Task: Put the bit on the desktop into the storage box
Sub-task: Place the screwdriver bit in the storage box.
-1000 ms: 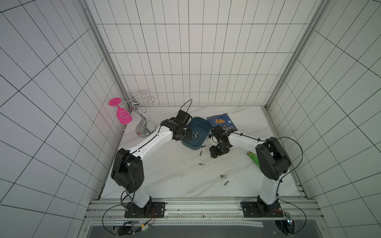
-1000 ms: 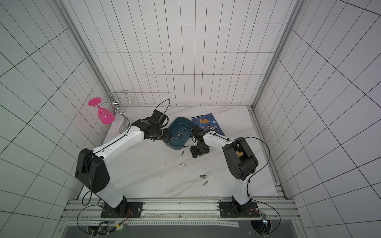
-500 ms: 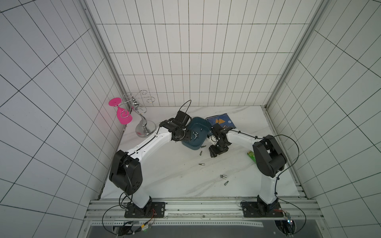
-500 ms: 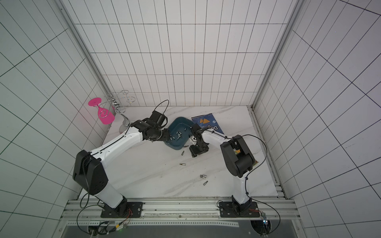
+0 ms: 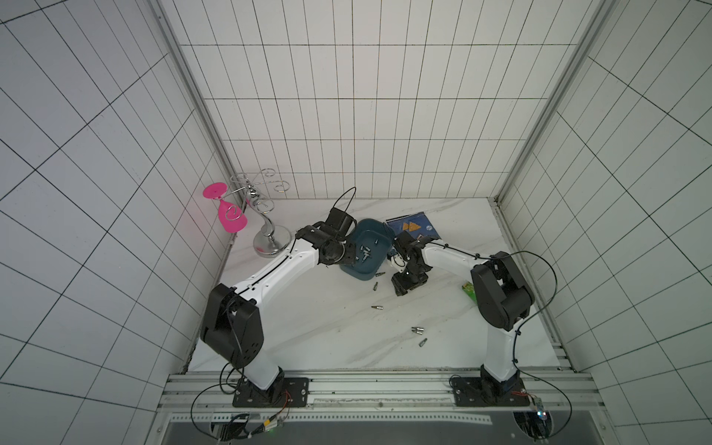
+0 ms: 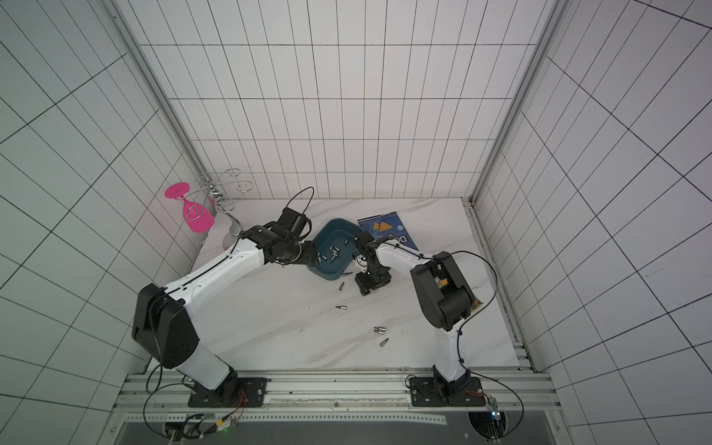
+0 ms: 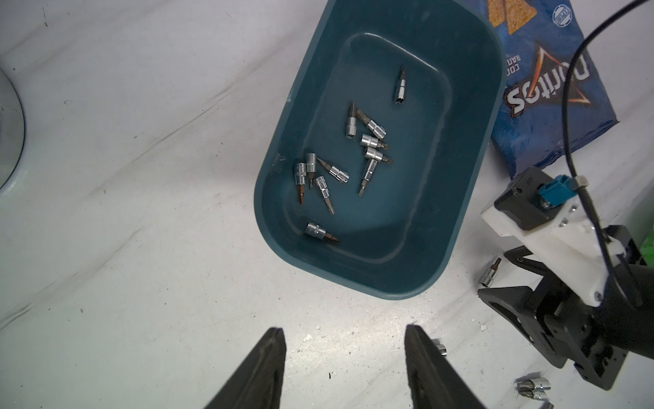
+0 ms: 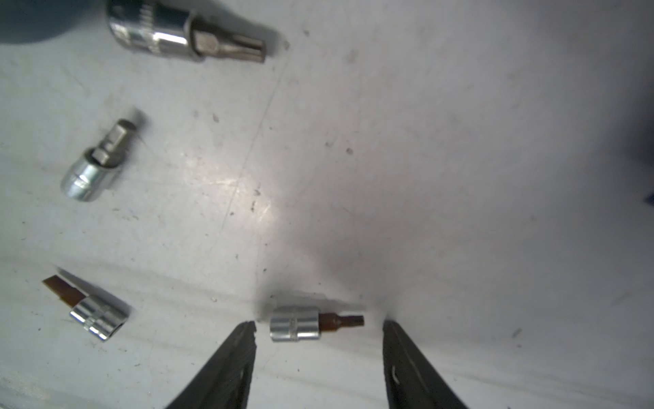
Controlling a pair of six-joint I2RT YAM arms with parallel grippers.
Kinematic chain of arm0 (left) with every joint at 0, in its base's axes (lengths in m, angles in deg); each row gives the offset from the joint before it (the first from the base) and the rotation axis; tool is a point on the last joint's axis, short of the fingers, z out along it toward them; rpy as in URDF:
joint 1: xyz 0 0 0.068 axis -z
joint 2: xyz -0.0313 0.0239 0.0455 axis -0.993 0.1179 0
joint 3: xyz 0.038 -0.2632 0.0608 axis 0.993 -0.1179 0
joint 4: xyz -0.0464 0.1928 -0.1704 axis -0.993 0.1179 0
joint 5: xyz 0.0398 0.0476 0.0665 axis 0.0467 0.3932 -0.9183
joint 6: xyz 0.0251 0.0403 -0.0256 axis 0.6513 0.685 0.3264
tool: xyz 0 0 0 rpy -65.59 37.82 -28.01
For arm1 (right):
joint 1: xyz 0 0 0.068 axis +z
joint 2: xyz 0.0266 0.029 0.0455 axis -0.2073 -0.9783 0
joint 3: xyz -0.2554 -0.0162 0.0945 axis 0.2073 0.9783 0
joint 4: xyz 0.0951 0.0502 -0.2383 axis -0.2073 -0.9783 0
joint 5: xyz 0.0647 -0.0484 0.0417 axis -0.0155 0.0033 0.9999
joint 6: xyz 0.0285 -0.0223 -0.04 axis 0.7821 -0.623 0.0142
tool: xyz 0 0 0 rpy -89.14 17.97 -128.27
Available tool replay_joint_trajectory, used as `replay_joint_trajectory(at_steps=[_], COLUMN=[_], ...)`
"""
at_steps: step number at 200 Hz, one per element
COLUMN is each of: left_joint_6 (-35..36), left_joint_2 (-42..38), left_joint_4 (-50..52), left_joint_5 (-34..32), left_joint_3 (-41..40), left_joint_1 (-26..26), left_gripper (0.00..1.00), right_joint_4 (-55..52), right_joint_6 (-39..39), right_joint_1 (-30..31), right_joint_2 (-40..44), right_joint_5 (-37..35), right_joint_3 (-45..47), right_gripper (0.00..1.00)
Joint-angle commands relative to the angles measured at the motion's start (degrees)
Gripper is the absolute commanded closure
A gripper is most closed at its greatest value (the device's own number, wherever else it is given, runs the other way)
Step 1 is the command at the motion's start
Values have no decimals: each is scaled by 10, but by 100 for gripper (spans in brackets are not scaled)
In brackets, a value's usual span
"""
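The teal storage box [image 5: 368, 250] [image 7: 375, 148] sits on the white desktop [image 5: 327, 339] with several chrome bits inside. My right gripper [image 8: 320, 325] [image 5: 400, 287] is down at the desktop just right of the box. It is open, its fingers [image 8: 226, 364] on either side of a loose bit [image 8: 311, 324] [image 7: 490, 277] without gripping it. Three more bits [image 8: 95, 166] lie nearby. My left gripper [image 7: 345, 333] [image 5: 343, 256] hangs open and empty beside the box's left side. One bit [image 7: 439, 348] lies by its finger.
A blue Doritos bag [image 5: 412, 227] lies behind the box. A chrome glass rack [image 5: 269, 239] with a pink glass [image 5: 231, 219] stands at the back left. Loose bits [image 5: 417, 329] lie toward the front, and a green packet [image 5: 468, 289] lies under the right arm.
The right arm's elbow has shifted slightly left while its gripper stays low by the box. The left arm has moved slightly.
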Motion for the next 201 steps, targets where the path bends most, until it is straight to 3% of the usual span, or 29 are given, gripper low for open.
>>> replay_joint_trajectory(at_steps=[1,201], left_joint_6=[-3,-4], left_joint_2=[-19,-36], left_joint_4=[-7,-7], left_joint_5=[-9,-6], left_joint_3=[-6,-27], left_joint_1=[-3,-12], left_gripper=[42,42], right_joint_4=[-14,-20], right_joint_6=[-14,-38], right_joint_1=[0,15], right_joint_2=[-19,-49], right_joint_5=[-10,1], right_joint_3=[-7,-32], right_gripper=[40,43])
